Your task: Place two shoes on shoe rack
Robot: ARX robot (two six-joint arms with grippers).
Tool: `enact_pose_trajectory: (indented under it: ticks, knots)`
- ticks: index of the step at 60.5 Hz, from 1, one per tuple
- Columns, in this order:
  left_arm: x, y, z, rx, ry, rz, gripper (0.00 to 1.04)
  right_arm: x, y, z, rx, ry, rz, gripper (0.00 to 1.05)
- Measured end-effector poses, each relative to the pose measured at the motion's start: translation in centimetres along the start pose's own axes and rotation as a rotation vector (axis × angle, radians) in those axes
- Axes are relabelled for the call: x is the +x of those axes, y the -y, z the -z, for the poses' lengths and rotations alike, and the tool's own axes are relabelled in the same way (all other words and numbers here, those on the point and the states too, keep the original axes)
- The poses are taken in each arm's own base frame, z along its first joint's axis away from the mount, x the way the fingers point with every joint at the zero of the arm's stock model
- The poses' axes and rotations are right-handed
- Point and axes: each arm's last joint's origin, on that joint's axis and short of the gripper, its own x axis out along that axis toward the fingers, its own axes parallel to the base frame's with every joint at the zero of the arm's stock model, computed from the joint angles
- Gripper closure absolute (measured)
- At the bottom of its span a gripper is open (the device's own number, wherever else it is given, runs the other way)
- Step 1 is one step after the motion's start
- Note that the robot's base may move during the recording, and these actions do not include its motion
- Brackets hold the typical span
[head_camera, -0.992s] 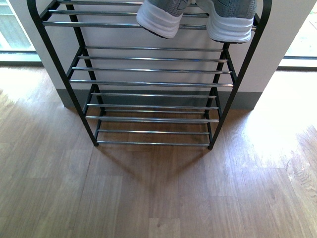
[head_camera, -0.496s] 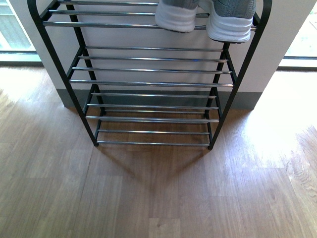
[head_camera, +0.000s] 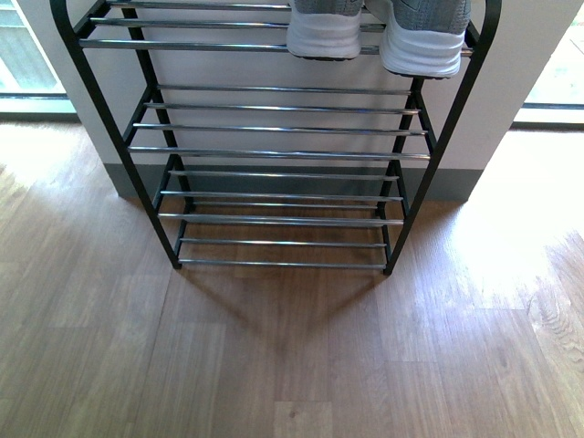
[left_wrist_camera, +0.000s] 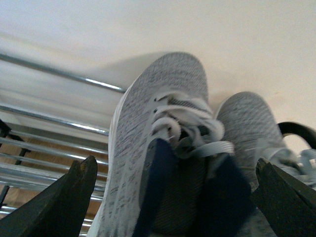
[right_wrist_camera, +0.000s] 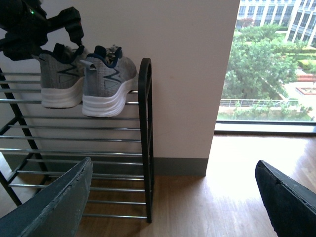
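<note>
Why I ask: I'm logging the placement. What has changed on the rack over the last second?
The left-hand shoe slid right along the top tier of the shoe rack, going from tilted and apart to level, close beside the other shoe. The left tool is open astride it. The other shoe and the rack stayed put.

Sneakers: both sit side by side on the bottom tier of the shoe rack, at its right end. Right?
No, the tier is wrong. One sneaker and the other sneaker sit side by side on the top tier of the shoe rack, at its right end, as the front view shows.
</note>
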Motion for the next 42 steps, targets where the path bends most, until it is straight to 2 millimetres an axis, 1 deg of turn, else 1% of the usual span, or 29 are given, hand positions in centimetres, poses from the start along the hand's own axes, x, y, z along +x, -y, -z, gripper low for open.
enact_pose_trajectory:
  ticks: [5,10,13,15,16,18,20,24,27,29,30,31,33,34,38,42]
  knots:
    - [-3.1,0.0,-1.9,-0.005,0.03,-0.004,0.09,0.0,0.0,0.0,0.0,0.0,0.0,0.09]
    - [-6.5,-0.1,-4.0,-0.013,0.095,-0.021,0.09,0.0,0.0,0.0,0.0,0.0,0.0,0.09]
    - [-7.8,-0.3,-4.7,-0.013,0.113,-0.034,0.09,0.0,0.0,0.0,0.0,0.0,0.0,0.09]
    - [-8.7,-0.5,-5.3,0.003,0.165,-0.044,0.12,0.0,0.0,0.0,0.0,0.0,0.0,0.09]
    - [-9.0,-0.8,-5.6,0.028,0.228,-0.048,0.15,0.0,0.0,0.0,0.0,0.0,0.0,0.09]
    - [-9.4,-1.1,-5.8,0.035,0.291,-0.048,0.19,0.0,0.0,0.0,0.0,0.0,-0.001,0.09]
    - [-9.9,-1.9,-5.9,0.072,0.365,-0.03,0.24,0.0,0.0,0.0,0.0,0.0,-0.001,0.09]
    - [-11.1,-4.3,-5.2,0.168,0.473,-0.025,0.35,0.0,0.0,0.0,0.0,0.0,0.0,0.09]
    - [-12.2,-6.7,-4.1,0.213,0.526,-0.025,0.44,0.0,0.0,0.0,0.0,0.0,0.0,0.09]
    - [-12.8,-7.7,-3.7,0.229,0.542,-0.031,0.47,0.0,0.0,0.0,0.0,0.0,0.0,0.09]
    - [-13.3,-8.7,-3.1,0.243,0.552,-0.032,0.51,0.0,0.0,0.0,0.0,0.0,0.0,0.09]
    - [-13.6,-9.2,-2.9,0.252,0.557,-0.036,0.53,0.0,0.0,0.0,0.0,0.0,0.0,0.09]
    - [-14.6,-11.2,-1.8,0.27,0.567,-0.045,0.6,0.0,0.0,0.0,0.0,0.0,0.0,0.09]
    - [-14.9,-11.7,-1.5,0.273,0.568,-0.049,0.62,0.0,0.0,0.0,0.0,0.0,0.0,0.09]
    - [-16.9,-15.2,0.9,0.301,0.555,-0.078,0.76,0.0,0.0,0.0,0.0,0.0,0.0,0.09]
    - [-18.2,-17.1,2.6,0.318,0.532,-0.085,0.87,0.0,0.0,0.0,0.0,0.0,0.0,0.09]
